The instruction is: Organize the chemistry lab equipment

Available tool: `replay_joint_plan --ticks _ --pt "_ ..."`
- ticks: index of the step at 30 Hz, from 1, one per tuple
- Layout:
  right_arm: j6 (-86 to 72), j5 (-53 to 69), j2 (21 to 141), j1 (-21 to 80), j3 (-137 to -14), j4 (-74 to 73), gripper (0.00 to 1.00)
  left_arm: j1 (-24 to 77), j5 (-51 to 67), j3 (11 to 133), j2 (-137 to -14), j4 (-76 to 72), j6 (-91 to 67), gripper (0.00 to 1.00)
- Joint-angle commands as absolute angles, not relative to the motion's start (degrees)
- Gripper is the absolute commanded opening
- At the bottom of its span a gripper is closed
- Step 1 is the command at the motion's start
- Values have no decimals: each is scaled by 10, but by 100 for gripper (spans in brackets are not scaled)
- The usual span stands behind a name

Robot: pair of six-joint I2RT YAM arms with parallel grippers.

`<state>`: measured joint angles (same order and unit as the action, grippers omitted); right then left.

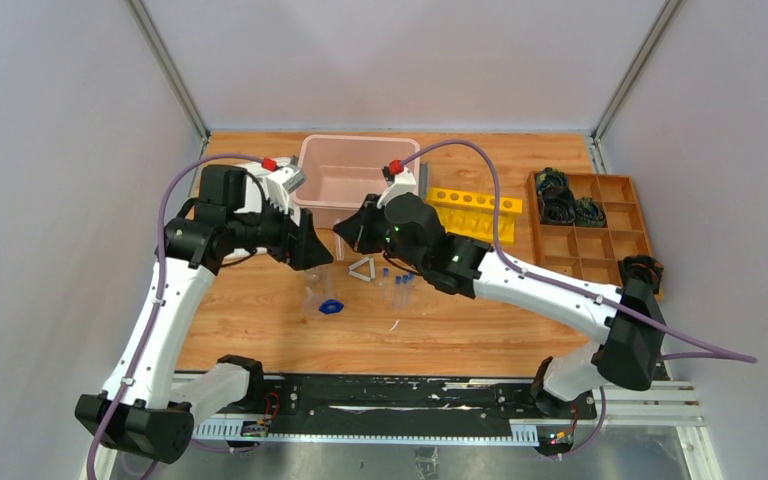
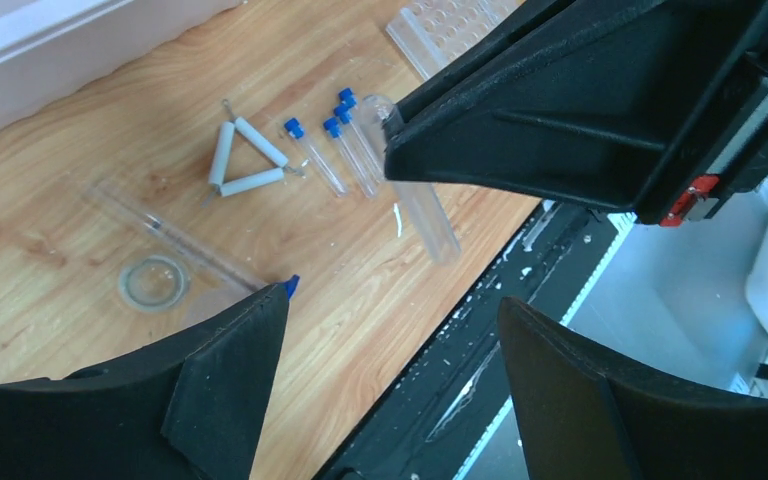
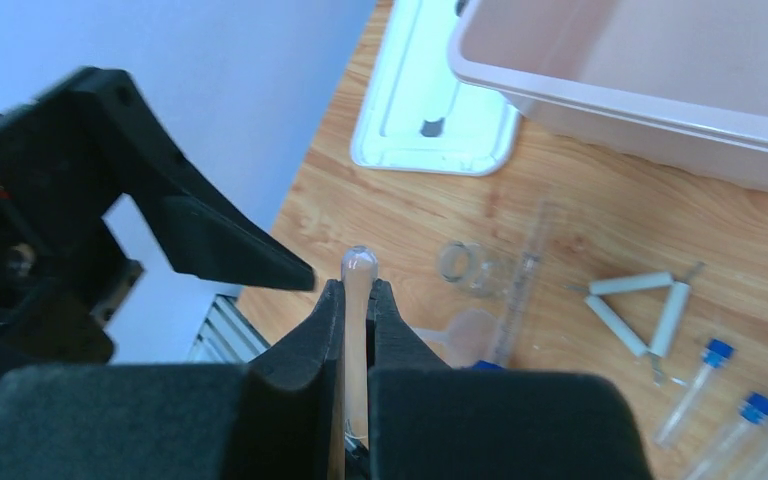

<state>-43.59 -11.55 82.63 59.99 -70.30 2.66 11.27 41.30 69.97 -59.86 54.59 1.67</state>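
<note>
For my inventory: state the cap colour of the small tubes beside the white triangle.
Blue. The small tubes show it best in the left wrist view.

Bright, even light falls from above; shadows on the pale brown wooden table (image 1: 260, 330) are soft. Near each wrist lens the black fingers (image 2: 225, 390) look blurred, and the table beyond them is sharper. The clear glass tube (image 3: 358, 266) inside the right gripper (image 3: 357, 288) shows white glare at its tip.
</note>
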Motion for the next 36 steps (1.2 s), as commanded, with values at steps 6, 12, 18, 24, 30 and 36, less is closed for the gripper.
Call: replay_joint_plan --ticks 6,12,18,24,30,36 --pt "-471 -81 856 616 -752 105 0 112 488 661 -595 484 -37 70" --pt "-475 -70 865 619 -754 113 0 112 486 656 -594 478 -36 46" --pt "-465 -78 860 620 -748 106 0 112 456 670 -601 478 -26 15" --pt "-458 -60 861 596 -783 14 32 112 455 667 -591 488 29 7" --pt "-406 102 906 548 -915 -162 52 112 458 661 -570 527 151 5" --pt "-350 169 957 545 -1022 -276 52 112 442 654 -556 533 201 4"
